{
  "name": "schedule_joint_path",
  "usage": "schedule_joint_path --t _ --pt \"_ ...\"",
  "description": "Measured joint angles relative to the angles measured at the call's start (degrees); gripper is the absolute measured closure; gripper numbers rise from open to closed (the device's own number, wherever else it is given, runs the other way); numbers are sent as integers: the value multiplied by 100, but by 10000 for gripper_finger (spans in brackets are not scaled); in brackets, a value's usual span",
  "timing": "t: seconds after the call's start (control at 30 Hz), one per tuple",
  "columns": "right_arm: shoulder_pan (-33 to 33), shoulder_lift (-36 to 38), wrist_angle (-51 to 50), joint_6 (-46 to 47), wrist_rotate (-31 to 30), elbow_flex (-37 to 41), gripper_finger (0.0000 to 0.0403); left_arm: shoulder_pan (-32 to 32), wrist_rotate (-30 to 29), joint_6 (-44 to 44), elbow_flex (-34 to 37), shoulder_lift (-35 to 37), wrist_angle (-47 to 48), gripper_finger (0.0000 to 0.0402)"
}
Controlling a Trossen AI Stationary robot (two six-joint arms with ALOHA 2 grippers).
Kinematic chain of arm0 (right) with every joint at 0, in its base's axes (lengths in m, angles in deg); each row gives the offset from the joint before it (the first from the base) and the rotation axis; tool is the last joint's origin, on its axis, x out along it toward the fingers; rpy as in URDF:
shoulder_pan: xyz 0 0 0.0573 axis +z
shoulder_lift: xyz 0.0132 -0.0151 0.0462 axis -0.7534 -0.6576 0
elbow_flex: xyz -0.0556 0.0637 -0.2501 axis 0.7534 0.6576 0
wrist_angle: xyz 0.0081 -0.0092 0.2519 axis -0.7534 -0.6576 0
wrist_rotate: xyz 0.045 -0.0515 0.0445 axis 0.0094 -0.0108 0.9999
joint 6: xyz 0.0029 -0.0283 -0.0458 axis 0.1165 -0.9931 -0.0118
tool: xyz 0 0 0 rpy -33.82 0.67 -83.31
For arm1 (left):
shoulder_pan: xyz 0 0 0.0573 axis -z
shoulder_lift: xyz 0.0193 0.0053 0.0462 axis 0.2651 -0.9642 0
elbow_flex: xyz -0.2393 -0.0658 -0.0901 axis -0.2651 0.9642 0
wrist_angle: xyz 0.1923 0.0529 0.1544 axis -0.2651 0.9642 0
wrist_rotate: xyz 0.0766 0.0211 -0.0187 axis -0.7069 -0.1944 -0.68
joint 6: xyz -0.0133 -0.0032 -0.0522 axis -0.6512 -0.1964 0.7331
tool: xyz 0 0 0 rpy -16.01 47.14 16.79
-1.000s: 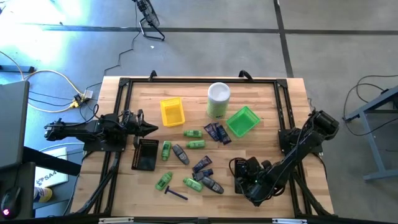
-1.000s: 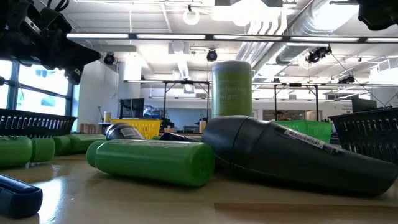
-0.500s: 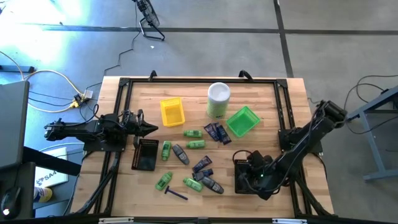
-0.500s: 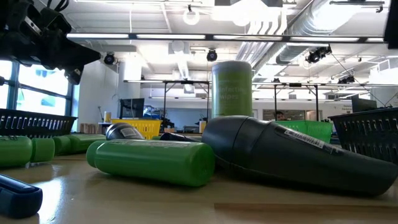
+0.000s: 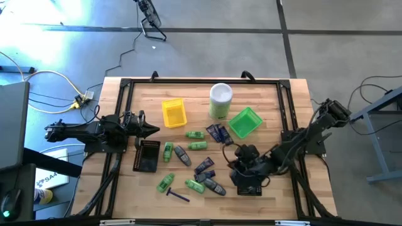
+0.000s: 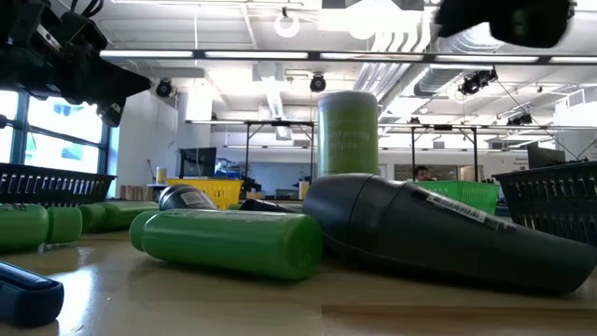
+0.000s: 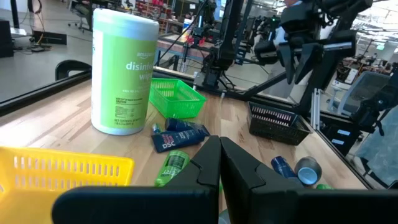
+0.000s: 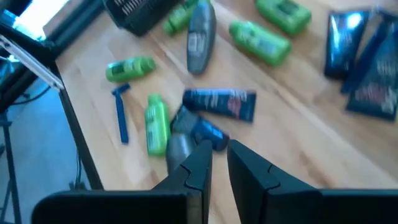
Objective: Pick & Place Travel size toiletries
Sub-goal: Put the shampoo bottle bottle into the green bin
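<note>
Right gripper (image 5: 233, 164) has swung in from the desk's right edge, fingers nearly closed and empty, above the grey oval piece (image 8: 179, 145); pick next, probably.

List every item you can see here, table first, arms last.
Table: one, pale wood, black frame.
Canister: one, pale green with white lid, upright at the far middle.
Yellow tray: one, left of the canister.
Green tray: one, right of the canister.
Black trays: two, one near the left arm, one under the right arm.
Green bottles: five, lying scattered across the middle.
Grey oval pieces: at least two, among the bottles.
Navy packets: several, beside the green tray and mid-table.
Razor: one, purple-blue, at the near edge.
Left gripper: shut, empty, waiting at the left edge.
Right gripper: above the near-side toiletries.
</note>
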Motion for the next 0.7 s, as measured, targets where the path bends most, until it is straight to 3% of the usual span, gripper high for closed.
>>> schedule_joint_path --t 0.7 --pt "-1383 0 1681 -2215 4 0 360 -1 2 0 0 0 0 398"
